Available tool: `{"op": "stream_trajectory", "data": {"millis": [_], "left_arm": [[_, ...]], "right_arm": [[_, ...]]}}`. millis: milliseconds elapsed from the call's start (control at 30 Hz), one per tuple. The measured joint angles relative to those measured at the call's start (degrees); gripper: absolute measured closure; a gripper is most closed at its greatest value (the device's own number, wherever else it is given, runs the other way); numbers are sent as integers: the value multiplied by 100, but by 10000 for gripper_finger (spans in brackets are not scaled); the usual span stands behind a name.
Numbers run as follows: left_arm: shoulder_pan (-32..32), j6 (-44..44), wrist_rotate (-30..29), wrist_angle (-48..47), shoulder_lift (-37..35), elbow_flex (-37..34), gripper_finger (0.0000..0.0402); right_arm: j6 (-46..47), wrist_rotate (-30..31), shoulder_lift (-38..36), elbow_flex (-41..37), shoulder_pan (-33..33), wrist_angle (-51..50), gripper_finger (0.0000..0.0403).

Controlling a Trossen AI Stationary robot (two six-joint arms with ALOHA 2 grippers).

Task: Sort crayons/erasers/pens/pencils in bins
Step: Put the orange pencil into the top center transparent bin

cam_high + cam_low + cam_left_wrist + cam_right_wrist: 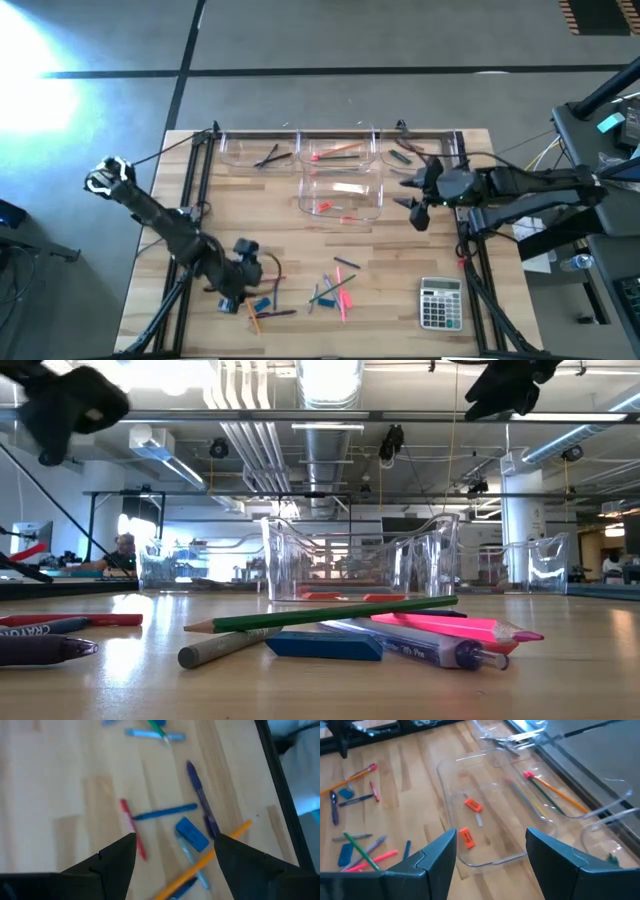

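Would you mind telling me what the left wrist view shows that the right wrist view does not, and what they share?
Only the left wrist view gives a close look between the open left gripper at the bright blue rectangular eraser lying beside the long orange pencil. Only the right wrist view shows, past the open right gripper, the clear plastic bin holding two small orange-red erasers, and a neighbouring clear bin with pencils. Both show the wooden table and that same scatter of loose sticks.

1. The surface [400, 270] is pale wood with a dark frame.
2. Four clear bins [340, 195] sit at its far side.
3. Loose pens [322, 292], pencils [345, 297], crayons [278, 312] and a blue eraser [262, 304] lie scattered near the front.
4. A calculator [440, 303] rests at the front right.
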Motion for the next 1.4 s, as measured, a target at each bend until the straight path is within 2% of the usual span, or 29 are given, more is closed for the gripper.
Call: {"op": "stream_trajectory", "data": {"millis": [167,567,800,1033,1400], "left_arm": [[-250,-205,238,0,718,290,151],[-690,454,647,1,1799,530,183],[-726,1011,661,-1,2139,532,183],[-818,1188,559,14,2501,566,183],[-861,1227,212,-145,2458,586,183]], "right_arm": [[-2,-2,286,86,158,219,179],[-96,-2,458,389,161,239,179],[-96,-7,472,389,163,238,179],[-96,-7,474,389,161,240,179],[-98,-11,548,389,161,234,179]]}}
